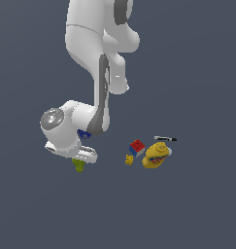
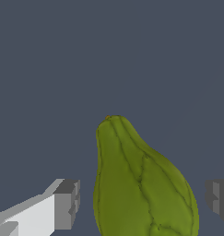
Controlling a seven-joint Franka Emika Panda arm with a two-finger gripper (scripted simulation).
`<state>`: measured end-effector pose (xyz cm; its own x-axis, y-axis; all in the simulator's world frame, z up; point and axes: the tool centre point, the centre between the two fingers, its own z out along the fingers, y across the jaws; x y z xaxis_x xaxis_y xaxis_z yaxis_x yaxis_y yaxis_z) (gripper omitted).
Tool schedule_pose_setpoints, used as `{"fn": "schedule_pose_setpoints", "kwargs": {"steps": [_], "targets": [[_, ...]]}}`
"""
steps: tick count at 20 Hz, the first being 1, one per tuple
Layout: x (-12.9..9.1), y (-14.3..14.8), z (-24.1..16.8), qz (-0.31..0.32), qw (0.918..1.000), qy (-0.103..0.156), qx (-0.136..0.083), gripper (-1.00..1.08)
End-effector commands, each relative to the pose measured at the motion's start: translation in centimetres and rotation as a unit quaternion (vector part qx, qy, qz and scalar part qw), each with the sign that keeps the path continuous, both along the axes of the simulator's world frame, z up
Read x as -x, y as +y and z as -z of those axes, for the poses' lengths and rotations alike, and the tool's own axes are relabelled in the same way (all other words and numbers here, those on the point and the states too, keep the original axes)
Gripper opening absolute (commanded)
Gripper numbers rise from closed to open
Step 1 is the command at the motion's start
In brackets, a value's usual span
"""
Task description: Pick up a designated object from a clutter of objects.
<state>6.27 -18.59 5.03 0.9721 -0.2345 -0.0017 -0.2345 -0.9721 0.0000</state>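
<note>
- a white robot arm [image 1: 97,58] reaches down from the top of the exterior view, its wrist bent low over a flat dark grey surface [image 1: 197,214].
- the olive-green pear [image 1: 79,165] sits directly under the arm's wrist, only its lower part showing below the white hand.
- in the wrist view the pear [image 2: 141,184] fills the space between the two grey fingertips, its narrow end pointing away from the camera and its ridged skin clearly visible.
- the gripper [image 2: 143,199] is spread wide: one fingertip [image 2: 67,203] stands off one side of the pear and the other off the opposite side, each with a visible gap, so neither touches the fruit.
- a blue can [image 1: 83,134] peeks out just beside the pear, mostly hidden behind the wrist.
- toward the exterior view's right of the pear, well apart, lie a red-blue-white cube [image 1: 137,147], a tiny yellow block [image 1: 129,159] just beside it, and a yellow bottle [image 1: 156,155] on its side.
- a thin black-and-white stick [image 1: 165,139] lies just behind the bottle, farther still from the pear.
</note>
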Motion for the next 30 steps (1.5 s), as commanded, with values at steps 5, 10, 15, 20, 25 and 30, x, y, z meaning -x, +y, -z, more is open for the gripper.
{"fn": "schedule_pose_setpoints", "kwargs": {"steps": [5, 10, 15, 20, 25, 30], "targets": [[-0.1, -0.1, 1.0, 0.0, 1.0, -0.001, 0.0, -1.0], [-0.1, -0.1, 1.0, 0.0, 1.0, -0.001, 0.0, -1.0], [-0.1, 0.0, 0.9, 0.0, 1.0, 0.0, 0.0, -1.0], [0.1, 0.2, 0.4, 0.0, 1.0, 0.0, 0.0, -1.0], [0.8, 1.0, -0.9, 0.0, 1.0, 0.0, 0.0, -1.0], [2.0, 2.4, -3.2, 0.0, 1.0, 0.0, 0.0, -1.0]]}}
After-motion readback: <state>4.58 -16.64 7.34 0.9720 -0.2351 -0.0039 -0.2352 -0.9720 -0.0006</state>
